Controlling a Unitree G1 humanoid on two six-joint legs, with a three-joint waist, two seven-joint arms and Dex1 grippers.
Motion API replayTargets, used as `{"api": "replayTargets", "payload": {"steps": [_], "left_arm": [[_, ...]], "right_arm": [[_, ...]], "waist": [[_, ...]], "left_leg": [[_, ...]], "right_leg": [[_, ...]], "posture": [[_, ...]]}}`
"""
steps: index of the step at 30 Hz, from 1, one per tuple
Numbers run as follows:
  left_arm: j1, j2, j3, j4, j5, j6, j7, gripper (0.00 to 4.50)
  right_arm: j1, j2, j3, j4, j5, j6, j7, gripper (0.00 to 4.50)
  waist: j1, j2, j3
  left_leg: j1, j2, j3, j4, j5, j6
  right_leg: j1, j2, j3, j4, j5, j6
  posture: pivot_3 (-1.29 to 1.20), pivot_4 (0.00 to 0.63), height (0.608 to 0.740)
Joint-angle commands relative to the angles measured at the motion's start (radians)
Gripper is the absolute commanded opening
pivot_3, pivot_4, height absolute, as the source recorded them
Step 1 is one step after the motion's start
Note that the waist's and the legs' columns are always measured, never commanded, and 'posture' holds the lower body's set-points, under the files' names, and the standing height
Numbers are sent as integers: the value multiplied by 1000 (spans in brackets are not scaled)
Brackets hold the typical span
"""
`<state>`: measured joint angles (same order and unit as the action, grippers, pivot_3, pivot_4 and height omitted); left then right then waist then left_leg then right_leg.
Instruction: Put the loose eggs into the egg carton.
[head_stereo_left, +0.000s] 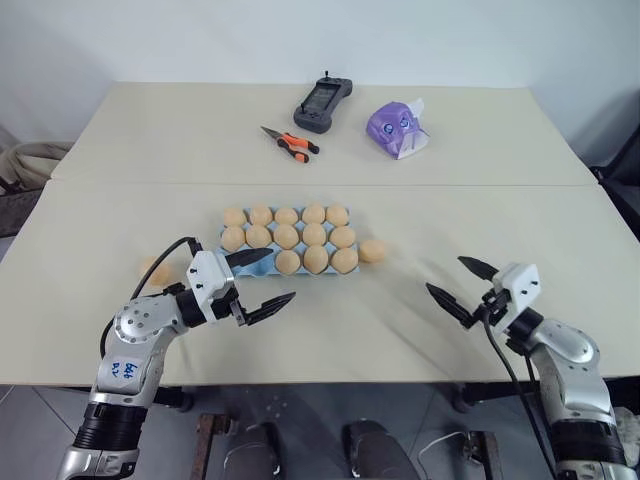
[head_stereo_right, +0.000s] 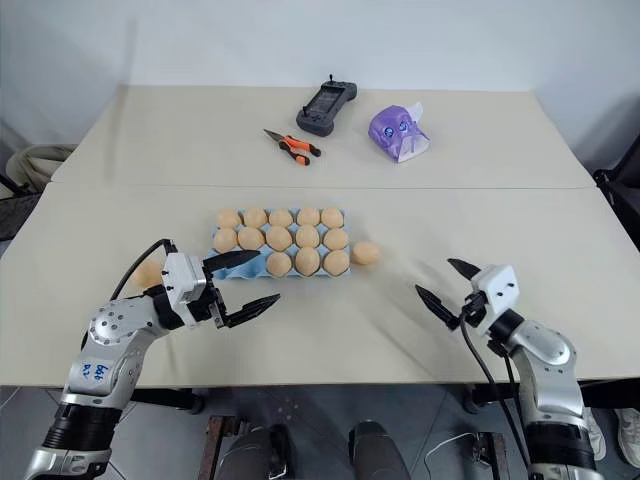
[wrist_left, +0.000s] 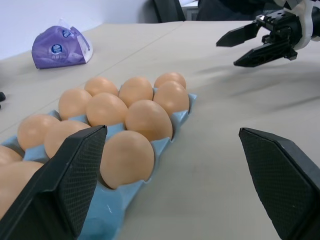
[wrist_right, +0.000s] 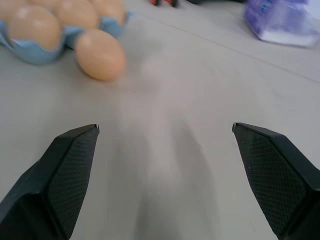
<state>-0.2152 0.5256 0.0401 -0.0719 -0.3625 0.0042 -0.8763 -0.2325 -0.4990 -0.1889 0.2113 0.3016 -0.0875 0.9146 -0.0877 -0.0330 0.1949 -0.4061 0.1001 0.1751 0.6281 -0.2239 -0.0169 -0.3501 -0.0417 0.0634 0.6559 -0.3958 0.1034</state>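
Egg carton (head_stereo_left: 262, 262), blue, mid-table, nearly full. One loose egg (head_stereo_left: 372, 251) lies touching its right end, another (head_stereo_left: 155, 270) on the table left of it. Left gripper (head_stereo_left: 258, 282) and right gripper (head_stereo_left: 459, 284) both spread wide, empty. Purple packet (head_stereo_left: 397, 128): print unreadable.

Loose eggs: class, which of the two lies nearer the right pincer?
The loose egg beside the egg carton's right end; the other lies behind the left arm.
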Motion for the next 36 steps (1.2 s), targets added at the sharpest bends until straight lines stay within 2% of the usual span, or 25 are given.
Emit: {"api": "replayTargets", "payload": {"steps": [1, 7, 13, 19, 22, 28, 33, 36], "left_arm": [[8, 17, 30, -28, -11, -4, -3, 4500], [52, 26, 61, -73, -23, 17, 12, 4500], [120, 34, 98, -129, -10, 8, 49, 4500], [163, 34, 122, -168, -9, 11, 80, 4500], [183, 35, 132, -185, -10, 12, 91, 4500], [210, 37, 166, -197, -18, 14, 114, 4500], [240, 32, 233, -181, -36, 15, 148, 4500], [272, 35, 289, -154, -42, 6, 161, 4500]], "right_arm": [[-118, -16, 56, 65, 12, 23, 80, 4476], [-323, -6, 142, 280, -23, -2, 203, 4476], [-576, 15, 238, 633, -135, -93, 306, 4476], [-717, 70, 257, 849, -182, -162, 370, 4476], [-750, 96, 249, 899, -191, -188, 385, 3855], [-768, 99, 231, 923, -201, -221, 386, 1848], [-776, 57, 207, 859, -179, -209, 399, 1765], [-780, 69, 203, 764, -156, -149, 416, 1765]], "waist": [[1, 0, 0], [3, 0, 0], [-1, 1, 1], [-2, 1, 1], [-3, 1, 1], [-7, 1, 1], [-14, 2, 1], [-24, 2, 1]], "left_leg": [[0, 1, 0, 0, 0, 0], [0, 1, 0, -1, -1, 0], [-1, 1, 1, 0, -1, 1], [0, 2, 0, 0, -1, 1], [-1, 2, 0, 0, -1, 0], [-1, 3, 0, 0, -1, 0], [-1, 3, 0, 0, -1, 0], [-1, 3, 0, -1, -1, 0]], "right_leg": [[0, 0, 0, 0, 0, 0], [0, -1, -1, -2, 0, 0], [0, -1, 0, -3, 0, 0], [0, -2, -1, -2, 0, 0], [0, -1, -1, -2, 0, 0], [0, -2, -1, -2, 0, 0], [0, -3, -1, -2, 0, 0], [0, -5, -1, -2, 0, 0]], "posture": [[0, 150, 740], [0, 150, 740], [0, 150, 740], [0, 150, 740], [0, 150, 740], [0, 150, 740], [0, 150, 740], [0, 150, 740]]}}
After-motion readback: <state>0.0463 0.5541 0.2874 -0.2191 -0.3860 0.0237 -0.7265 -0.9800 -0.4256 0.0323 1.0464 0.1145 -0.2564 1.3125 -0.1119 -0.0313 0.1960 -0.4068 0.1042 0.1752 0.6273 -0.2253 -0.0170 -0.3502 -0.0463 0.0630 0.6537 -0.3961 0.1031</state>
